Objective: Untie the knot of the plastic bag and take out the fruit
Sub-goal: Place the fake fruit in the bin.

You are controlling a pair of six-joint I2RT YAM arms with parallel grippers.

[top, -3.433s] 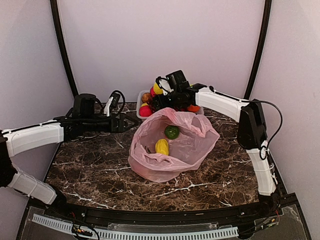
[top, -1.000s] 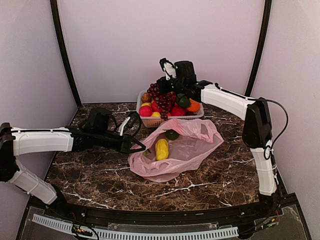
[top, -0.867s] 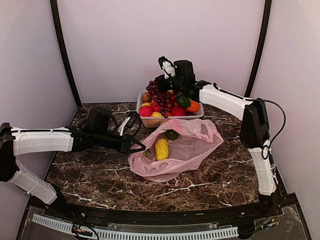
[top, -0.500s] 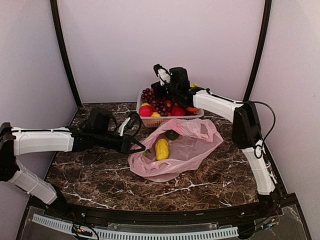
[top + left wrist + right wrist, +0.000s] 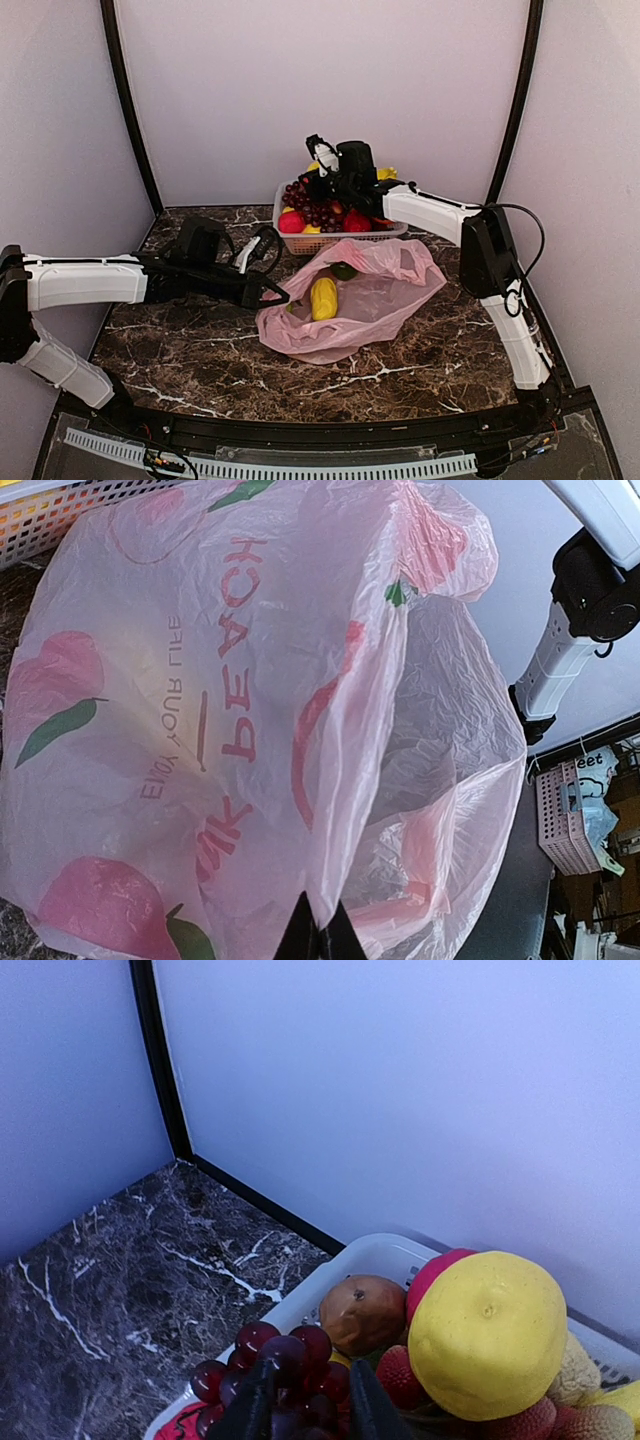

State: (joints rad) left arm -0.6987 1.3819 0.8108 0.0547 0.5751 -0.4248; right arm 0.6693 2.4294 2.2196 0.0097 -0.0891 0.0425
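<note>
The pink plastic bag [image 5: 385, 300] lies in the middle of the table with its mouth open; no knot shows. A yellow fruit [image 5: 323, 298] and a green fruit [image 5: 344, 270] lie inside it. My left gripper [image 5: 277, 293] is shut on the bag's left rim, and in the left wrist view the gripper [image 5: 320, 914] pinches a fold of the printed film [image 5: 200, 680]. My right gripper [image 5: 318, 190] hangs over the white basket [image 5: 340, 238]. In the right wrist view its jaws [image 5: 308, 1402] stand parted around the dark purple grape bunch [image 5: 290, 1350], which rests on the fruit pile.
The basket [image 5: 400, 1252] at the back holds several fruits, among them a big yellow one [image 5: 485, 1332] and a brown pear [image 5: 360, 1310]. Walls and black posts close in the marble table [image 5: 180, 340]. The right arm [image 5: 500, 250] spans the right side.
The right gripper moved left over the basket with the grapes, came down, and its jaws parted. The left gripper, which earlier took the bag's rim, has not moved in the last second.
</note>
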